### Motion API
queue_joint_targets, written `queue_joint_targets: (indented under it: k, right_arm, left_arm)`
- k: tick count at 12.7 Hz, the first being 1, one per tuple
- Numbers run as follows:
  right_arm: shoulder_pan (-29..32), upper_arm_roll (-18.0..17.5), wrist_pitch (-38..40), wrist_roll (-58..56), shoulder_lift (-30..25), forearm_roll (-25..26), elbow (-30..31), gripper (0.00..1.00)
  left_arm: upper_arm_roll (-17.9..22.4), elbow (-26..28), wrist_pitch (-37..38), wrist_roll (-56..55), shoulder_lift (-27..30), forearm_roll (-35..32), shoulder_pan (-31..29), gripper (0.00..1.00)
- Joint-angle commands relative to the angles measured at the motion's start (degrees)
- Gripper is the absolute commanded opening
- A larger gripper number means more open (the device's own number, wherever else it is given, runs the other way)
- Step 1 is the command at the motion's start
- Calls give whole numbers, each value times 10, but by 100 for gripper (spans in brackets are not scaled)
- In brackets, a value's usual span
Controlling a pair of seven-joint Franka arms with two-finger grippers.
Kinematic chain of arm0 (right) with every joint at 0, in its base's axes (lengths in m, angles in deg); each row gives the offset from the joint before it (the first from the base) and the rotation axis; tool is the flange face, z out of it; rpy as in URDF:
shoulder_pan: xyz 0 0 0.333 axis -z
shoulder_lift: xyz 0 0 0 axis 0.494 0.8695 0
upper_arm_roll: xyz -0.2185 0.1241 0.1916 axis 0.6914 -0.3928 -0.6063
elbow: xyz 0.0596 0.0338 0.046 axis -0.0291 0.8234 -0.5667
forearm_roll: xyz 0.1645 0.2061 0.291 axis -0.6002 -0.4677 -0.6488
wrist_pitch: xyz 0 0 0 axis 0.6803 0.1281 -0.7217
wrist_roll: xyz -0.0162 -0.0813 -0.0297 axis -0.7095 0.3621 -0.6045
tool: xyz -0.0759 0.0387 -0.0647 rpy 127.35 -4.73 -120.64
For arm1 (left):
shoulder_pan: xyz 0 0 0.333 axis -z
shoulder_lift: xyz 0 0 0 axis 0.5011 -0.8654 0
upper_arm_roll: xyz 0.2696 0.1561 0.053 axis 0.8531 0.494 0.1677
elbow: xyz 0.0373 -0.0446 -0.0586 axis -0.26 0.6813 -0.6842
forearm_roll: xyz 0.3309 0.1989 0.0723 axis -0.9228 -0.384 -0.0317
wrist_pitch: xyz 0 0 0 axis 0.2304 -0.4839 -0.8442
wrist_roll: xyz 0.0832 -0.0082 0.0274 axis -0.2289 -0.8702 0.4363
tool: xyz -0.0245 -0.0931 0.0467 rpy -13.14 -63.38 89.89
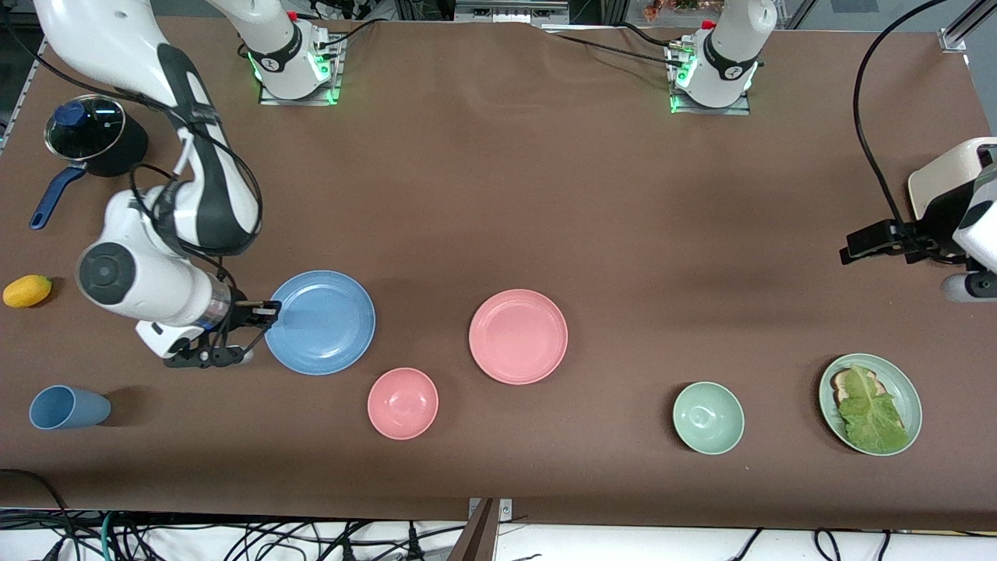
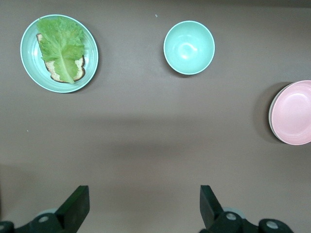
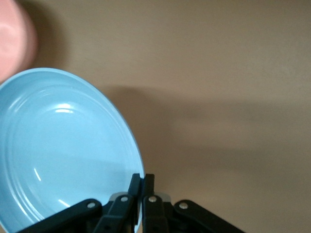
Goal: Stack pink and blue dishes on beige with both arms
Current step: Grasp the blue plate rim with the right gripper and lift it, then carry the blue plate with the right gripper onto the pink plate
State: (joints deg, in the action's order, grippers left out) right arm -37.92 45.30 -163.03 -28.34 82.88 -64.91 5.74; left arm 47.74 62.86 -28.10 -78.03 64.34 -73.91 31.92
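Brown cloth covers the worktop (image 1: 498, 195). We judge the stack half built: the pink plate (image 1: 518, 336), mid-table, seems to sit on the beige plate (image 2: 270, 114). The right gripper (image 1: 265, 310) pinches the blue plate (image 1: 320, 322) rim, toward the right arm's end. The left gripper (image 2: 143, 206) waits, jaws spread, holding nothing.
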Motion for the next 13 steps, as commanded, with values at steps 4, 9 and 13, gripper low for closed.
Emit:
queue_joint_targets:
  k: [4,9,13]
  right_arm:
    - [-84,-3,39,106,69,-62,-123,0]
    - [-182,-2,-57,228,136,-59,-160,0]
    - [-223,-2,-111,329,179,-60,-178,0]
  left_arm:
    - [2,-61,4,2,4,-8,-4,100]
    - [10,-63,20,1,18,-8,-8,100]
    - [5,-56,54,1,64,-19,1,100]
